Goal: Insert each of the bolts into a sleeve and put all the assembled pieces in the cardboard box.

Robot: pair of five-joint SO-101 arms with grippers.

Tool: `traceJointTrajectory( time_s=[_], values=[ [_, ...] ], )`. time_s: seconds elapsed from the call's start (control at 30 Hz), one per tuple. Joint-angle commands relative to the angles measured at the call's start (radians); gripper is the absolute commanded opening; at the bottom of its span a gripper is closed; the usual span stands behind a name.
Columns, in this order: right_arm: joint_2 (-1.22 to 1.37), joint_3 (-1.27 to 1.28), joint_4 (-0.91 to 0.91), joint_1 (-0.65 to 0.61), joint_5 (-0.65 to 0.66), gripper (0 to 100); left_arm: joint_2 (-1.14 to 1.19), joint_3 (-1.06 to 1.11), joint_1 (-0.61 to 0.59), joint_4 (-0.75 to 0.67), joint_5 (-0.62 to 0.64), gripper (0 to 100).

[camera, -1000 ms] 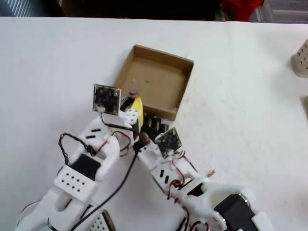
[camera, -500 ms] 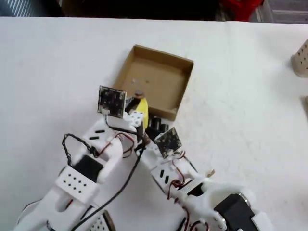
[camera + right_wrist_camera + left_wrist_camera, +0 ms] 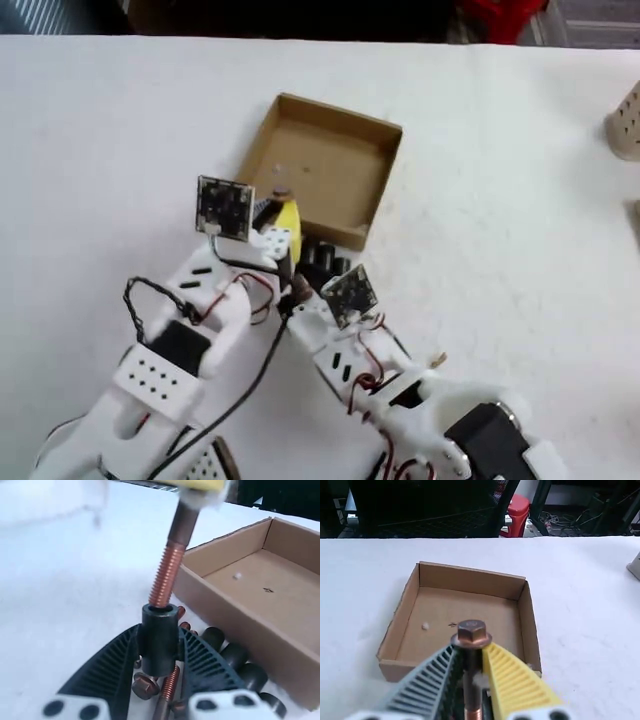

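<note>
Copper-coloured bolt (image 3: 471, 632), black sleeve (image 3: 159, 650), plain brown box (image 3: 470, 581) on a white table (image 3: 590, 605); the left gripper's (image 3: 470, 647) ribbed fingers (image 3: 515, 680) are yellow and grey, the right gripper's (image 3: 160, 630) ribbed black.

The right gripper (image 3: 160, 636) clamps an upright sleeve (image 3: 159, 647), a bolt (image 3: 167, 570) dipping its threaded tip into the sleeve's top, near the cardboard box (image 3: 230, 602).

Open from above over the cardboard box (image 3: 330, 170). Hemmed at its near wall by loose sleeves (image 3: 325, 255) and bolts (image 3: 145, 686), with left arm (image 3: 190, 330) and right arm (image 3: 345, 345) crowding close.
</note>
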Motion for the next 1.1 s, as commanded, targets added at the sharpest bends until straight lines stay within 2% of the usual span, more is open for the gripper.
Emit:
traceJointTrajectory(
  time_s=[0.0, 0.37, 0.47, 0.53, 0.67, 0.8, 0.97, 1.07],
  values=[
    [-0.036, 0.009, -0.005, 0.008, 0.012, 1.6, 0.001, -0.029, -0.013, -0.009, -0.014, 2],
    [-0.044, 0.005, -0.007, 0.044, 0.005, 1.5, -0.004, -0.034, -0.027, -0.014, -0.014, 2],
    [-0.044, -0.035, -0.007, 0.107, -0.132, 1.5, 0.001, -0.018, -0.064, -0.098, -0.014, 2],
    [-0.044, -0.057, -0.005, 0.131, -0.178, 1.5, 0.001, 0.011, -0.085, -0.176, -0.014, 2],
    [-0.036, -0.064, 0.001, 0.107, -0.164, 1.5, 0.001, 0.044, -0.09, -0.296, -0.015, 2],
    [-0.033, -0.095, 0.012, 0.061, -0.17, 1.5, 0.001, 0.043, -0.09, -0.356, -0.015, 2],
    [0.054, -0.272, 0.159, 0.039, -0.17, 1.6, 0.001, 0.043, -0.097, -0.377, -0.017, 2],
    [0.179, -0.37, 0.127, 0.044, -0.163, 1.6, 0.001, 0.041, -0.139, -0.377, -0.054, 2]
  ],
)
